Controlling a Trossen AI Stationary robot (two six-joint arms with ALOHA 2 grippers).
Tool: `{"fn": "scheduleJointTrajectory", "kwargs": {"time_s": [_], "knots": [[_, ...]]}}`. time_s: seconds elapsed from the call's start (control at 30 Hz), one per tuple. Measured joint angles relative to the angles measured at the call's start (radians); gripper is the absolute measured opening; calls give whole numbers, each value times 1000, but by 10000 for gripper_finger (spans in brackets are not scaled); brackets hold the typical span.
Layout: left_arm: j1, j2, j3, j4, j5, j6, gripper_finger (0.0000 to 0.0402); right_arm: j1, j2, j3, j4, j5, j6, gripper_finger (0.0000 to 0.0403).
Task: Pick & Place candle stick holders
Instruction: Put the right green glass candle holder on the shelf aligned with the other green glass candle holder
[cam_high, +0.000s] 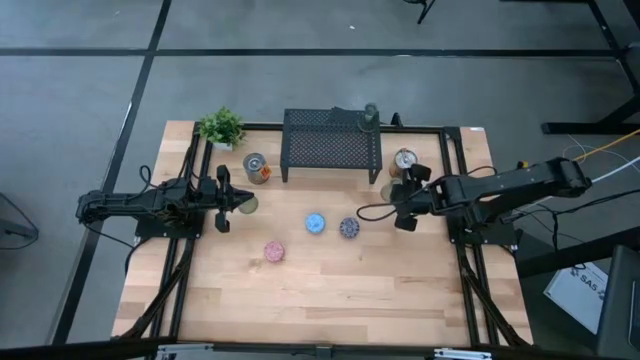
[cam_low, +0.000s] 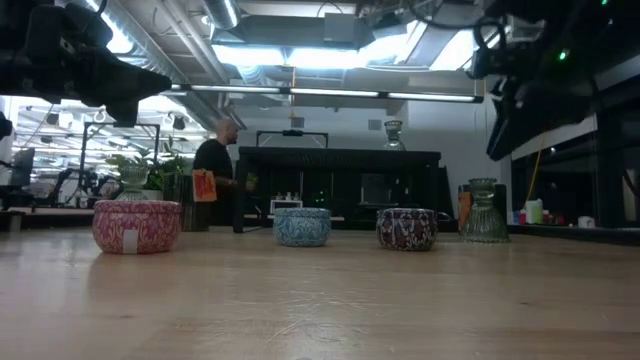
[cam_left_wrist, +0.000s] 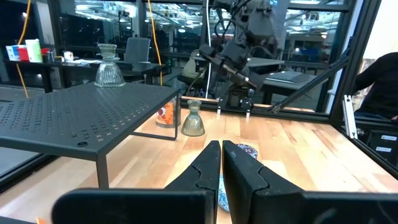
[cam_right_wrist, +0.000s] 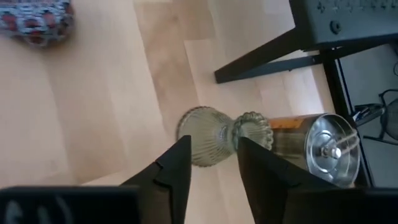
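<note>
Pink (cam_high: 273, 252), blue (cam_high: 315, 223) and purple (cam_high: 349, 228) holders stand on the table's middle. One clear glass holder (cam_high: 371, 117) stands on the black mesh stand (cam_high: 330, 150). Another (cam_right_wrist: 208, 135) stands upright on the table by a silver-and-orange holder (cam_right_wrist: 317, 146). My right gripper (cam_right_wrist: 213, 158) is open above that glass holder, its fingers to either side of it and clear of it. A third glass holder (cam_high: 248, 205) stands by my left gripper (cam_high: 238, 203), which is shut, empty and raised. The other silver-and-orange holder (cam_high: 257, 168) stands at the stand's left.
A small green potted plant (cam_high: 222, 127) stands at the table's far left corner. The mesh stand's leg (cam_right_wrist: 267, 53) is close to my right gripper. The near half of the table (cam_high: 320, 300) is bare wood. A person (cam_low: 213, 165) shows in the room behind.
</note>
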Motion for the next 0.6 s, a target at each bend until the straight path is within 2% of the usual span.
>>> {"fn": "scheduleJointTrajectory", "kwargs": {"time_s": [0.23,0.43,0.6], "knots": [[0,0,0,0,0,0,13,-78,0,-69,111,2,-73,170],[0,0,0,0,0,0,10,-145,2,-76,125,-10,-86,169],[0,0,0,0,0,0,13,-188,2,-76,151,-77,-128,161]]}}
